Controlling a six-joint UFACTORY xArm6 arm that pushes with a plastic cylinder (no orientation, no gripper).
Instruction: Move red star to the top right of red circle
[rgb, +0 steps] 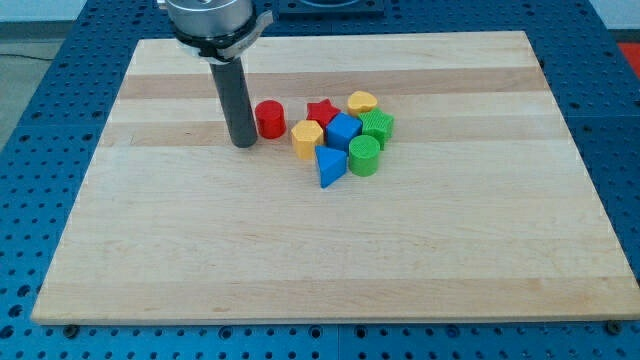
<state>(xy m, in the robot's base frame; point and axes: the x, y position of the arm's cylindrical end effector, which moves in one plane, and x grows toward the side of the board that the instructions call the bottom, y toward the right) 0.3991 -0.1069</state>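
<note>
The red star (321, 111) lies at the upper left of a tight cluster of blocks near the board's middle. The red circle (270, 119) stands apart, to the left of the star and slightly lower. My tip (244, 143) rests on the board just left of the red circle and a little below it, close to the circle; I cannot tell if it touches. The red star is to the circle's right, touching the yellow hexagon (307, 138) and the blue cube (343, 131).
The cluster also holds a yellow heart-like block (362, 102), a green block (377, 126), a green cylinder (364, 156) and a blue triangle (329, 166). The wooden board (320, 260) lies on a blue perforated table.
</note>
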